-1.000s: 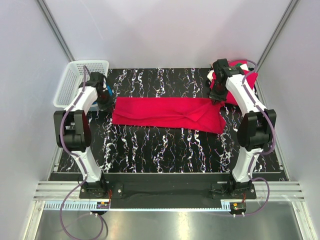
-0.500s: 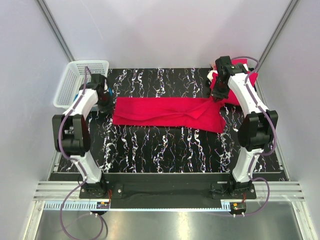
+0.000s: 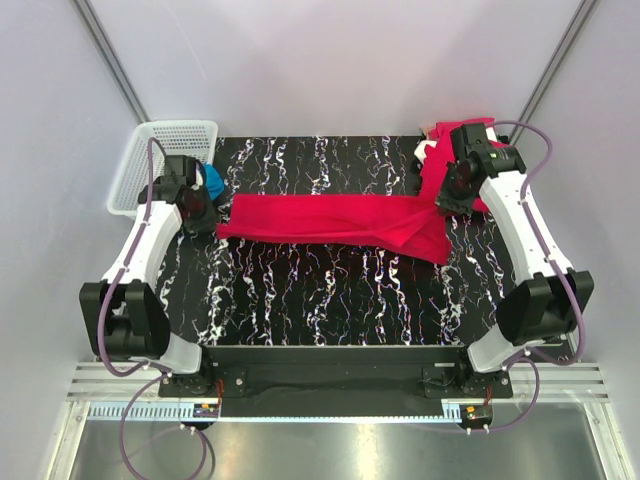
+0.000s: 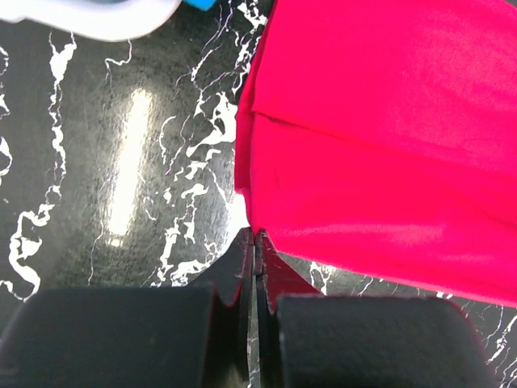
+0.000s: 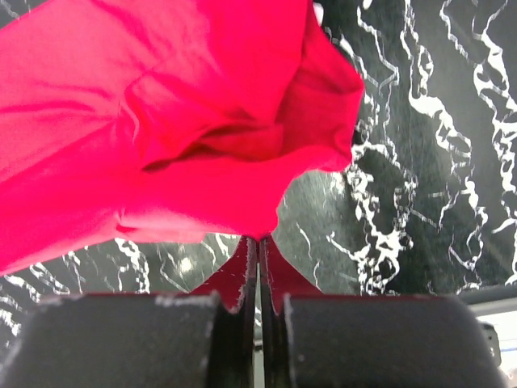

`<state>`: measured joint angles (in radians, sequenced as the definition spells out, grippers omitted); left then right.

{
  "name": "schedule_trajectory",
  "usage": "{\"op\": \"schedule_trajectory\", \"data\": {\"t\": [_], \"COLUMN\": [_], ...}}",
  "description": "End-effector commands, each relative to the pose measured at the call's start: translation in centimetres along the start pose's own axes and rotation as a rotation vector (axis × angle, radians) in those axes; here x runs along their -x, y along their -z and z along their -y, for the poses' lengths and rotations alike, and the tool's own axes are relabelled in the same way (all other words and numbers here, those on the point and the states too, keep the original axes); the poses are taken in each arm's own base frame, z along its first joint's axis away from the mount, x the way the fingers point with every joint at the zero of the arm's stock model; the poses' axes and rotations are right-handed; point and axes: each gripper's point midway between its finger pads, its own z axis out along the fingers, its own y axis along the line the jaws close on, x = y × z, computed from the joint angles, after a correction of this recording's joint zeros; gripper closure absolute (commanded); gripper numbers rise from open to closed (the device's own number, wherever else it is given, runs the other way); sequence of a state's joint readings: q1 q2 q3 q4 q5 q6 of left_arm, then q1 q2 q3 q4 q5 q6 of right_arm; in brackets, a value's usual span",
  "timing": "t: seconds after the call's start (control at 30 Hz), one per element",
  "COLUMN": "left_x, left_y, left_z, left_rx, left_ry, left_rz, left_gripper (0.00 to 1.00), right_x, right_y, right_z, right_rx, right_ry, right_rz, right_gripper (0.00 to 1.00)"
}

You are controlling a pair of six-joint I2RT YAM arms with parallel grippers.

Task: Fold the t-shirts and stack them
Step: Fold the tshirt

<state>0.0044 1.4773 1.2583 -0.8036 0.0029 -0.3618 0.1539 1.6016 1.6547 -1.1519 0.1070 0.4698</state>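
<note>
Red t-shirt (image 3: 330, 222): soft matt cloth, faintly creased at the folds; table (image 3: 330, 290): black with white marble veining, smooth, glossy, catching a light glare; basket (image 3: 140, 170): white plastic, open mesh, slightly shiny; near-edge rail (image 3: 330, 378): bare brushed metal, dull sheen.

the stretched t-shirt (image 3: 330, 222) spans the gap between both pairs of jaws; toward the arm bases, bare table (image 3: 330, 295) leaves passage. a basket (image 3: 150, 165) stands just outside the left gripper (image 4: 256, 236).
</note>
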Motion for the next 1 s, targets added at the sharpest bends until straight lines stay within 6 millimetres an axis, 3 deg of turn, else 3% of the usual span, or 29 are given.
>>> {"op": "schedule_trajectory", "data": {"t": [0.0, 0.2, 0.6, 0.83, 0.97], "left_x": [1.1, 0.7, -1.9, -3.3, -3.9], "left_y": [2.1, 3.9, 7.0, 7.6, 7.1], "left_z": [-0.5, -0.8, -0.5, -0.9, -1.3], "left_rx": [0.008, 0.006, -0.066, -0.062, -0.046], "left_ry": [-0.021, -0.026, 0.002, 0.000, 0.000], "left_rz": [0.079, 0.114, 0.124, 0.109, 0.090], "left_gripper": [1.00, 1.00, 1.00, 1.00, 1.00], "right_x": [-0.8, -2.7, -6.9, -8.8, -9.5], "right_y": [2.6, 4.8, 8.2, 9.9, 9.5], "right_z": [0.1, 0.1, 1.1, 1.3, 1.6], "right_rx": [0.057, 0.117, 0.186, 0.230, 0.223], "right_ry": [-0.025, -0.052, -0.074, -0.105, -0.098], "right_rz": [0.021, 0.002, -0.039, -0.065, -0.086], "right_gripper": [1.00, 1.00, 1.00, 1.00, 1.00]}}
